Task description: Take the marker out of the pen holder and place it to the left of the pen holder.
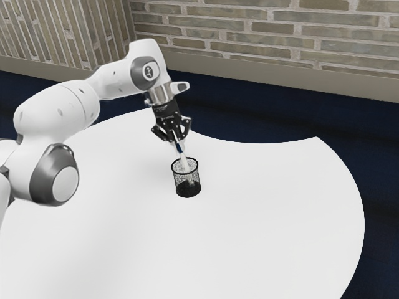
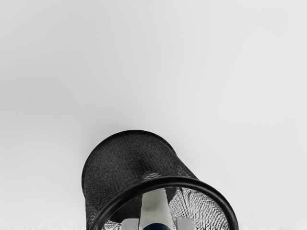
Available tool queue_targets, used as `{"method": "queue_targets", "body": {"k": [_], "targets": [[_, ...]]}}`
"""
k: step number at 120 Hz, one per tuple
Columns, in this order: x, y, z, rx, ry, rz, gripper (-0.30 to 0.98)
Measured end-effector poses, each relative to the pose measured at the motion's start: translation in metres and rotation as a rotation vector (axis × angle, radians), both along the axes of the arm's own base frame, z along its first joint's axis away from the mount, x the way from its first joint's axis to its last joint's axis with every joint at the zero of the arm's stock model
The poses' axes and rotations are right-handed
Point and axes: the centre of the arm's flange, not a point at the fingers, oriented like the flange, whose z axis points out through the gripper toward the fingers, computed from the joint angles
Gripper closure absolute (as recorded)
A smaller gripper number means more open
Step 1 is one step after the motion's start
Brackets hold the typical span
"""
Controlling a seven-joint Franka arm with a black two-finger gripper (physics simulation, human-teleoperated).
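- White, smooth tabletop with a curved edge (image 1: 112, 249) spreads across the lower part of the exterior view, giving the holder a level place to stand and leaving bare surface around it for the marker.
- White arm with grey joint covers (image 1: 59, 115) enters from the exterior view's left and bends down near the upper middle, probably so that the hand can come at the holder's mouth from above.
- Black wire-mesh cylindrical pen holder (image 1: 187, 187) stands upright near the middle of the frame, its open rim facing up towards the hand.
- Pale, slim marker with a navy band (image 1: 184, 164) is the thing to be moved. Its lower part is inside the holder and its upper end rises past the rim, leaning, which offers the hand something to grasp without touching the mesh.
- Black two-finger gripper (image 1: 178, 141) is just above the holder, tilted roughly along the marker's line. It is mostly closed, a marker's width apart, and appears to have hold of the upper end; in the wrist view the grey fingertip pads (image 2: 130, 224) flank the shaft. The next move calls for a lift along that lean, since a sideways pull could drag or tip the holder.
- Dark blue floor (image 1: 249, 118) and, behind it, tan brick wall (image 1: 287, 31) close off the top.
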Motion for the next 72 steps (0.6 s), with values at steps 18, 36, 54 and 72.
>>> {"method": "queue_targets", "body": {"k": [18,36,54,72], "targets": [[-0.025,-0.003,0.066,0.026,-0.03,0.005,0.75],[-0.053,0.041,0.123,0.108,-0.06,0.087,0.76],[-0.052,0.11,0.066,0.134,0.03,0.189,0.76],[-0.042,0.122,-0.012,0.125,0.121,0.203,0.76]]}}
